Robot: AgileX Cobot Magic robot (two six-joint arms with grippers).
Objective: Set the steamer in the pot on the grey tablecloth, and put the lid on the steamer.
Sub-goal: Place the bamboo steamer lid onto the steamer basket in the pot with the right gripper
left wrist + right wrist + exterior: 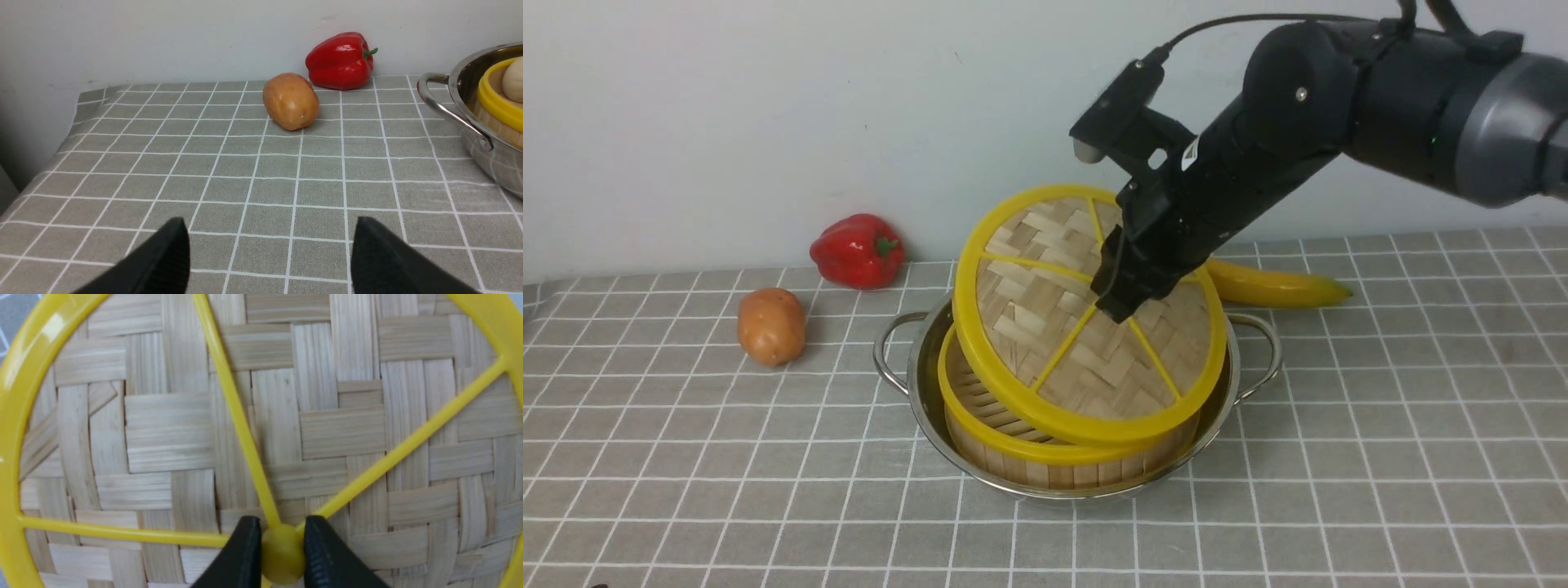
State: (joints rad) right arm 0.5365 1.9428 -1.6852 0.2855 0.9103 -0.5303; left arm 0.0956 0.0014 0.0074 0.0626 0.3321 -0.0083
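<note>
The steamer (1045, 457) sits inside the shiny pot (931, 384) on the grey tablecloth (1339, 457). My right gripper (1123, 298) is shut on the lid's (1029, 327) centre hub (282, 551) and holds the lid tilted over the steamer, its near edge low on the steamer's rim, its far edge raised. In the left wrist view the pot (470, 134), the steamer's yellow rim (494, 104) and a pale bun (514, 79) show at one edge. My left gripper (269, 245) is open and empty over bare cloth, out of the front view.
A red pepper (858, 251) and a potato (771, 326) lie on the cloth left of the pot. A yellow banana (1278, 287) lies behind the pot on the right. A pale wall stands close behind the table.
</note>
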